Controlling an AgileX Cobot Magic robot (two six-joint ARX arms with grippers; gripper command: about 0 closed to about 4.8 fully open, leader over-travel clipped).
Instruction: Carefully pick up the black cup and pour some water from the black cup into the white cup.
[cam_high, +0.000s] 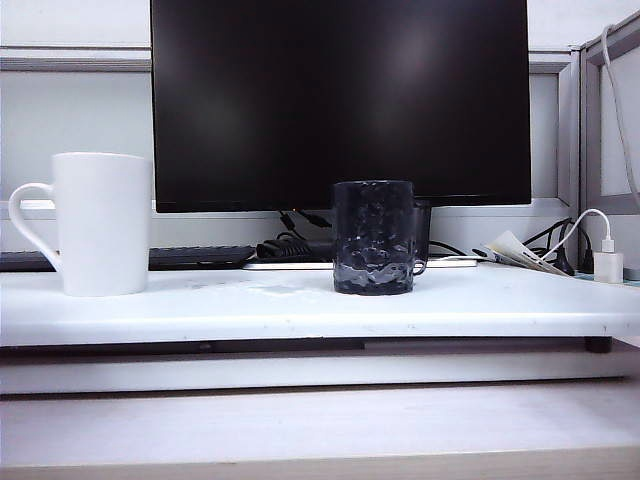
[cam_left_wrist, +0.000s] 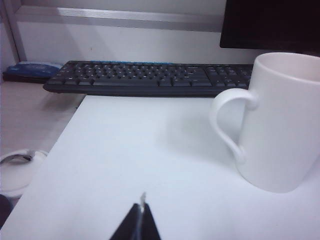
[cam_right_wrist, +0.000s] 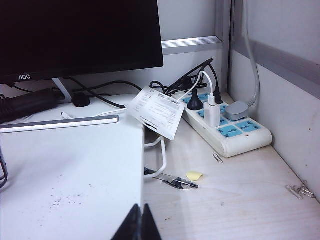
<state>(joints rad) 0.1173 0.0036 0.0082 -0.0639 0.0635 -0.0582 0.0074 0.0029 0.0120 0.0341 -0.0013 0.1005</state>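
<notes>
Near white cup (cam_left_wrist: 282, 122), left hand (cam_left_wrist: 142, 220) idling closed, empty; right hand (cam_right_wrist: 141, 222) closed, empty, awaiting black cup (cam_high: 373, 237) pickup.

White cup (cam_high: 103, 223) left on board (cam_high: 300, 305), black cup (cam_high: 374, 238) centre, monitor (cam_high: 340, 100) behind.

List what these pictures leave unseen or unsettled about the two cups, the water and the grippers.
- Water: the black cup is dark and seen side-on in the exterior view, so its fill level is hidden.
- White cup: its inside is hidden by its own wall in the exterior view, and its rim is cut off in the left wrist view.
- Left gripper and right gripper: only shut fingertips show, cut off by the frame edge; neither appears in the exterior view.
</notes>
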